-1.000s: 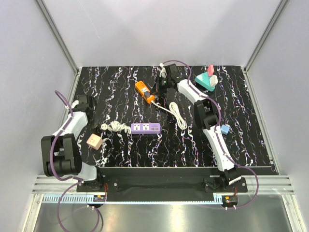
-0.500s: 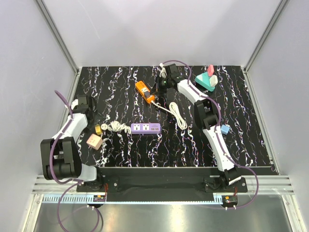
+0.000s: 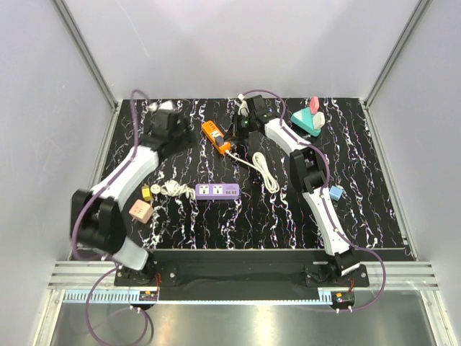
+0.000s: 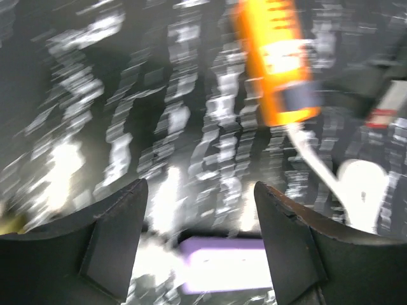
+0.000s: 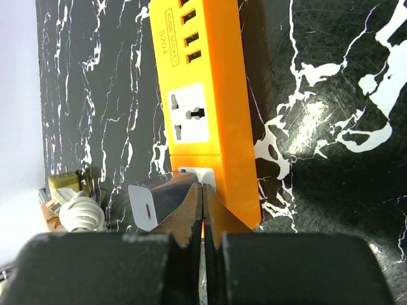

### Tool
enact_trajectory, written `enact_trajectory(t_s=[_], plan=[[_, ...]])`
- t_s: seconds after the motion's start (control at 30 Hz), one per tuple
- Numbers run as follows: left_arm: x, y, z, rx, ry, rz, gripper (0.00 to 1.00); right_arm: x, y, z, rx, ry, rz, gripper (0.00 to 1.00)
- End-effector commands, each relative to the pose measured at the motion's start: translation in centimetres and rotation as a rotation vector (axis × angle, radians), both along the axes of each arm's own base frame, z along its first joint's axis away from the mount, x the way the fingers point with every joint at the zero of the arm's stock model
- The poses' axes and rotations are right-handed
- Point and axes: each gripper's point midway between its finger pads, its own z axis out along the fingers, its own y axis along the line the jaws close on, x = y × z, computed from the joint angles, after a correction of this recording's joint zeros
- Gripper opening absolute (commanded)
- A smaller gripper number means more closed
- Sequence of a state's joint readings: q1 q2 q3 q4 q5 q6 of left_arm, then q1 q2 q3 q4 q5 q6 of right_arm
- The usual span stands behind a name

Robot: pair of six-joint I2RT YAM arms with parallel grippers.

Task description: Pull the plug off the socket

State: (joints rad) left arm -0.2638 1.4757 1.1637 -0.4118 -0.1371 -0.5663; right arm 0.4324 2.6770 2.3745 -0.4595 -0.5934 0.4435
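Only legible txt is "S204", black print on the orange strip (image 5: 203, 108) in the right wrist view, on its top face by one long edge, beside the row of USB slots. A smaller line runs beside it, farther from that edge; it may end in "SOCKET" but is too small to be sure. The pink block (image 3: 140, 211), near left in the top view, has faint marks, unreadable, and the left wrist view is too blurred for any txt.
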Motion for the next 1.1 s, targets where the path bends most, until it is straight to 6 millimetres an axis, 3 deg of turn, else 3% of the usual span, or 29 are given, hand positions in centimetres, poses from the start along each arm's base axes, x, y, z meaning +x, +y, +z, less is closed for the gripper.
enact_trajectory(t_s=[0.0,0.03,0.07,0.13,0.17,0.2,0.27,0.43,0.73,0.87,1.07], plan=[[3.8,-4.7,1.3,-0.033,-0.061,-0.145,0.71,-2.1,-0.9,-6.0,-0.141,0.076,0.002,0.0],[4.2,-5.8,1.2,-0.04,-0.06,-0.16,0.7,-2.1,-0.9,-6.1,-0.141,0.076,0.002,0.0],[4.9,-6.4,-0.2,-0.033,-0.031,-0.166,0.68,-2.1,-0.9,-6.1,-0.14,0.077,0.003,0.0],[6.2,-7.5,0.1,-0.043,-0.041,-0.164,0.65,-2.2,-0.9,-6.1,-0.14,0.077,0.005,0.0],[6.6,-8.3,-1.3,-0.038,-0.016,-0.173,0.65,-2.2,-0.9,-6.2,-0.141,0.079,0.006,0.0],[7.4,-8.8,-0.8,-0.038,-0.031,-0.179,0.69,-2.2,-0.9,-6.1,-0.14,0.077,0.005,0.0],[8.0,-10.0,-2.5,-0.012,-0.001,-0.197,0.71,-2.1,-0.9,-6.0,-0.139,0.076,0.005,0.0],[9.3,-12.6,-2.7,0.007,-0.01,-0.212,0.71,-2.1,-0.9,-6.0,-0.14,0.077,0.003,0.0],[10.0,-12.2,-4.3,0.049,0.025,-0.141,0.65,-2.2,-0.9,-6.1,-0.139,0.075,0.006,0.0],[10.1,-12.3,-5.0,0.045,0.045,-0.136,0.71,-2.2,-0.9,-6.1,-0.139,0.079,0.006,0.0],[10.7,-12.7,-6.3,0.046,0.065,-0.136,0.71,-2.2,-0.9,-6.1,-0.14,0.078,0.007,0.0]])
